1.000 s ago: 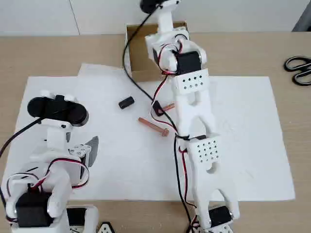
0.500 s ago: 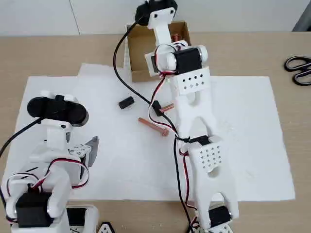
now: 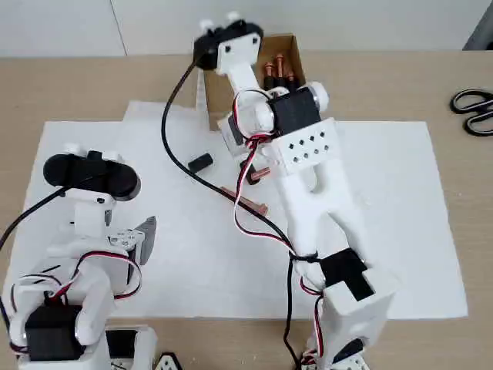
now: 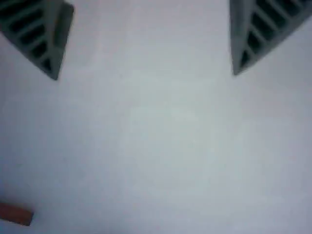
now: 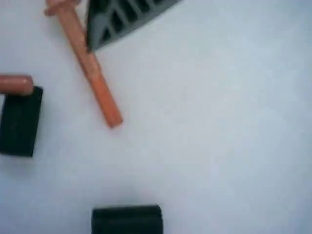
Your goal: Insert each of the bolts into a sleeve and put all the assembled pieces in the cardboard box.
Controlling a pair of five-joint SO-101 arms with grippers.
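Bolt (image 5: 90,73) lies just beside right gripper (image 5: 122,17).

A pair of black-handled scissors (image 3: 474,110) lies at the right edge of the frame on the light wooden table (image 3: 77,85). A big white sheet (image 3: 400,200) covers the middle of that table, its upper left corner a bit rumpled. A pale wall (image 3: 370,23) runs along the top.

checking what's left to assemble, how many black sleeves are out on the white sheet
2. A loose sleeve lies alone on the sheet; the second sleeve has a bolt end lying against it, next to a bare bolt. The right arm may hide more.
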